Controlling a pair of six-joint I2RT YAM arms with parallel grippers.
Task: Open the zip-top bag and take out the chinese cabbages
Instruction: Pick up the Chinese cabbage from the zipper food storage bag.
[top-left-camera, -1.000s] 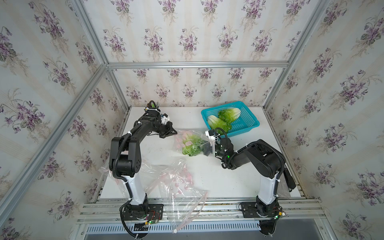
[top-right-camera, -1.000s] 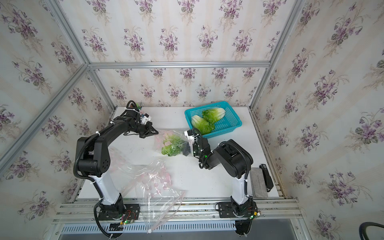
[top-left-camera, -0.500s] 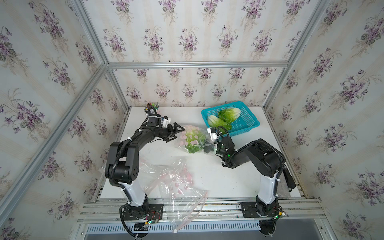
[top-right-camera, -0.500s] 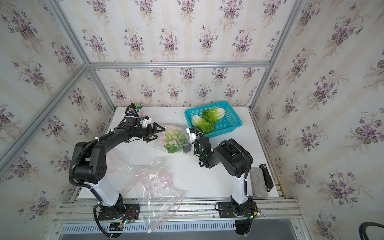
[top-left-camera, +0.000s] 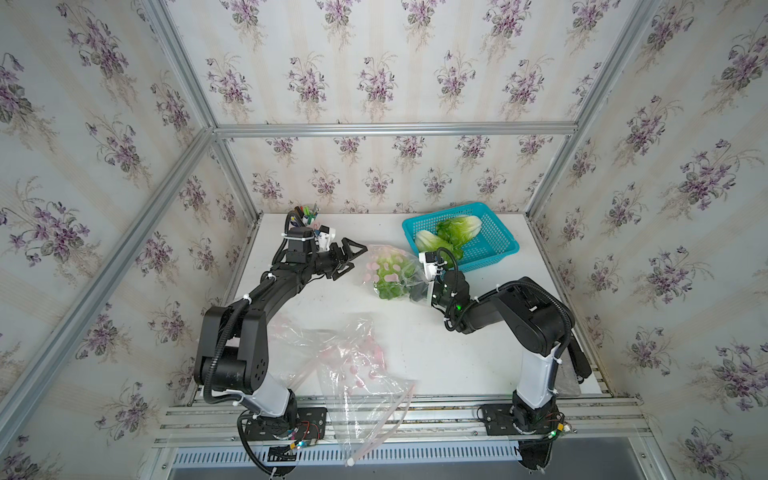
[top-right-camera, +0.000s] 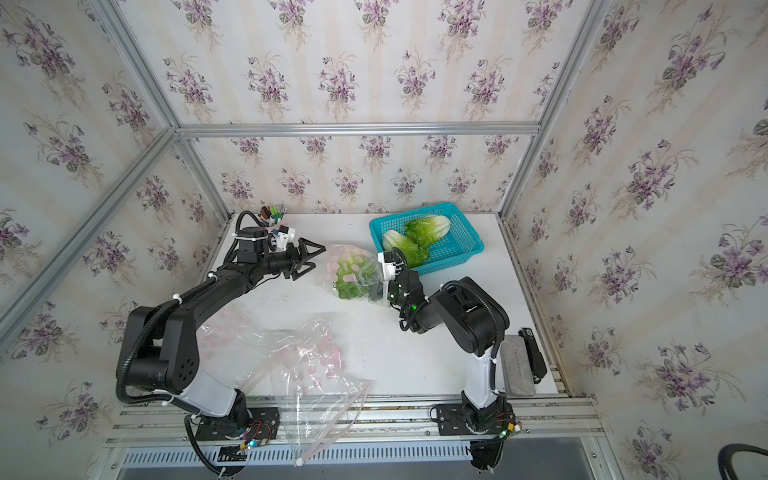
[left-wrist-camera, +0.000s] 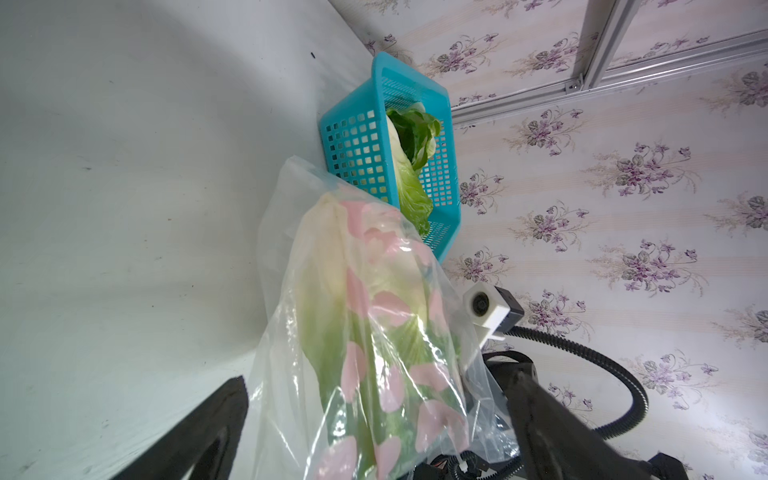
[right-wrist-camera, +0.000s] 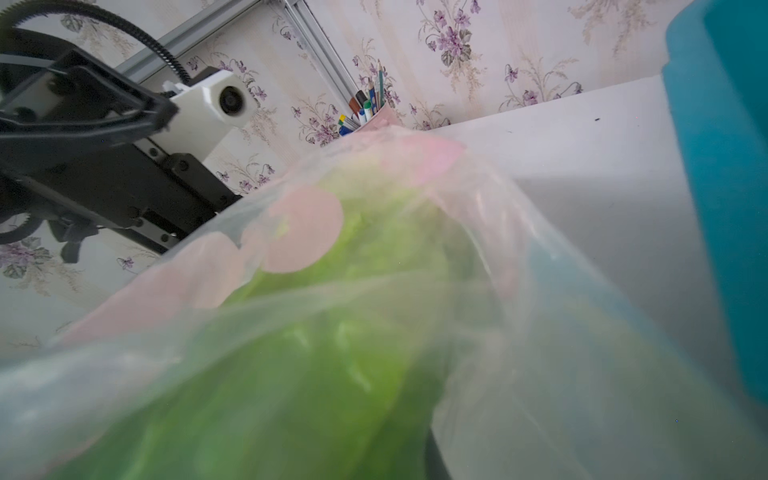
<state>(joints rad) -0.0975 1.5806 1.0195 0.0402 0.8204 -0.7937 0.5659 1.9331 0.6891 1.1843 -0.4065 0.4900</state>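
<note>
Plastic bag (right-wrist-camera: 374, 291) hides the right tool (top-left-camera: 420, 290) from its wrist view

No legible text — anywhere.

one cabbage (top-left-camera: 390, 291) in pink-dotted bag (top-left-camera: 376, 258), two cabbages (top-left-camera: 459, 228) in blue basket (top-left-camera: 490, 257).

— What's the left side doing?
— My left gripper (top-left-camera: 360, 259) stands with its jaws spread wide, just beside the zip-top bag (top-left-camera: 384, 259); I see one chinese cabbage (top-left-camera: 388, 289) inside it.
— And the right?
— My right gripper (top-left-camera: 423, 290) pinches the bag's other end; two more cabbages (top-left-camera: 455, 230) lie in the blue basket (top-left-camera: 496, 246).
</note>
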